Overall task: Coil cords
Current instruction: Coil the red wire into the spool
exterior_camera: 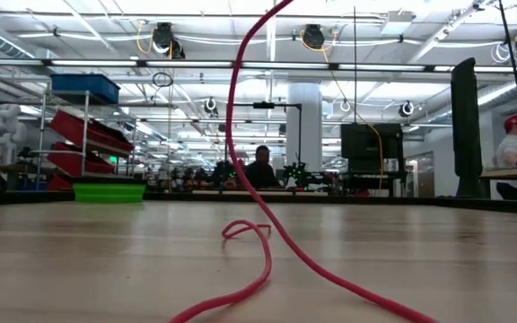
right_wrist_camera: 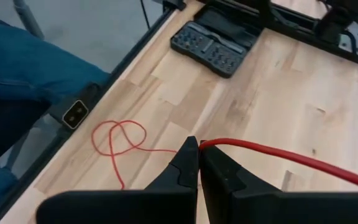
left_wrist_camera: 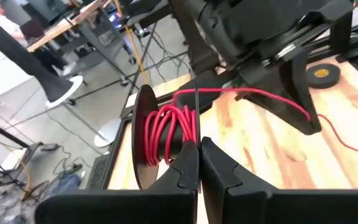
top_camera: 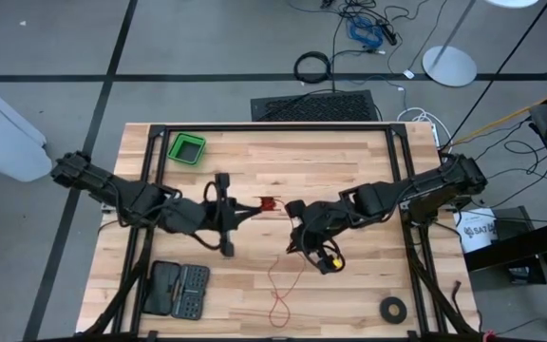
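Note:
The cord is thin and red. Part of it is wound on a black spool that hangs above the middle of the table. My left gripper is shut on that spool. From the spool the cord runs across to my right gripper, which is shut on it. Below the right gripper the cord drops to the table and ends in loose loops near the front edge. These loops also show in the right wrist view. My left gripper pinches the thin edge of one of the spool's flanges between its two fingers, coming at it roughly level from the table's left. The spool is lifted clear of the table, its axis about level. My right gripper pinches the red cord between its two fingertips. It slants down from the table's right side, and the fingers lie across the cord. One stretch leads off toward the spool. The other hangs slack down to the loops on the table.
A green bin stands at the far left of the table. A black tool case lies near the front left, and a black tape ring near the front right. Black frame rails run along the table's sides.

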